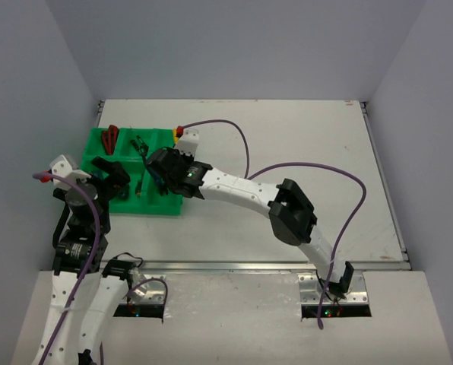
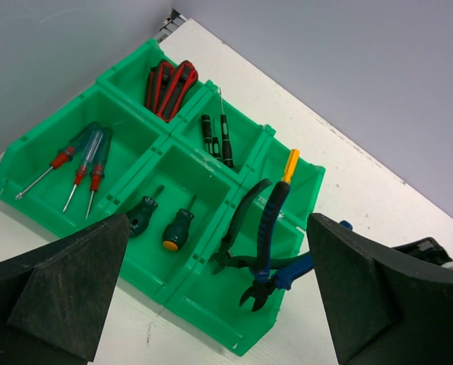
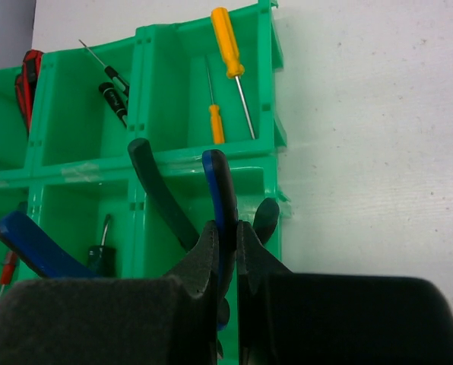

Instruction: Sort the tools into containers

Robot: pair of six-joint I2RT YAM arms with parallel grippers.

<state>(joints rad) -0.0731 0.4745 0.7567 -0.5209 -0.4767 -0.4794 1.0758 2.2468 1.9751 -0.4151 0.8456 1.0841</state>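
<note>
The green compartment bin [image 1: 97, 144] sits at the table's left. My right gripper [image 3: 226, 228] is shut on one handle of the blue-handled pliers [image 2: 268, 224], holding them over the bin's near-right compartment, jaws down. Green-handled pliers [image 2: 242, 217] lie in that same compartment, partly under the blue ones. My left gripper [image 2: 217, 222] is wide open and empty, hovering above the bin's near side [image 2: 204, 312]. In the top view the right gripper [image 1: 159, 169] is over the bin's right end and the left gripper [image 1: 112, 179] over its near-left part.
The other compartments hold red utility knives, red-handled screwdrivers [image 2: 86, 156], thin dark screwdrivers [image 2: 215, 137], two stubby green screwdrivers [image 2: 177, 228] and yellow screwdrivers [image 3: 230, 46]. White tabletop [image 1: 302, 144] stretches right of the bin. Grey walls close in the left and back.
</note>
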